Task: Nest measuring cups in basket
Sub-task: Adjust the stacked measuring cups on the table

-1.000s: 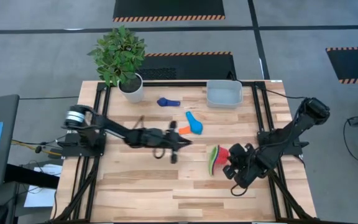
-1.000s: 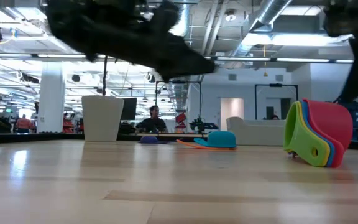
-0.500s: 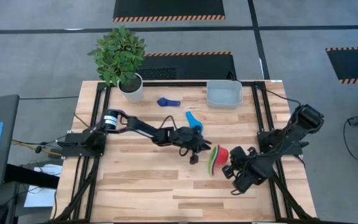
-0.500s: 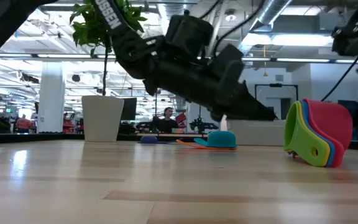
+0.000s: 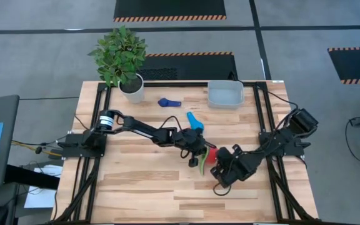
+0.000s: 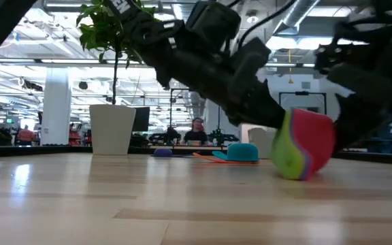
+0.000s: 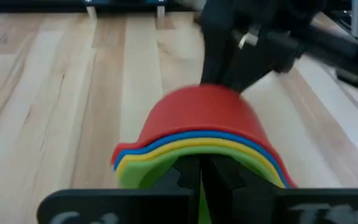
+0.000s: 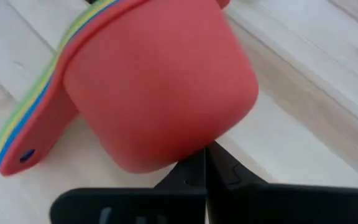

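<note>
A nested stack of measuring cups (image 5: 209, 156), red outermost with blue, yellow and green inside, lies on its side on the table's middle right. My left gripper (image 5: 202, 154) is shut at the stack's open side. My right gripper (image 5: 220, 164) is shut at the red cup's bottom. A light blue cup (image 5: 194, 122) lies mouth down behind the left arm, with an orange cup (image 6: 206, 156) beside it. A dark blue cup (image 5: 169, 102) lies farther back. The basket (image 5: 225, 94) stands at the far edge. My left gripper sets its shut fingertips (image 7: 188, 177) against the green inner cup's rim (image 7: 166, 165), coming slanting down from the table's left. A green sliver shows between the fingers; whether they pinch the rim I cannot tell. My right gripper touches the red cup's bottom (image 8: 194, 134) with its shut fingertips (image 8: 194, 168), slanting down from the table's right. The stack lies on its side between the two grippers.
A white pot with a green plant (image 5: 132, 87) stands at the far left corner. Black frame rails (image 5: 262, 119) run along both sides of the table. Bare wood lies toward the near edge.
My left gripper has swung toward the table's right and down to the stack's open side. My right gripper has dropped and moved toward the table's left against the red cup's bottom. The stack has slid toward the table's left and turned a little, still on its side.
</note>
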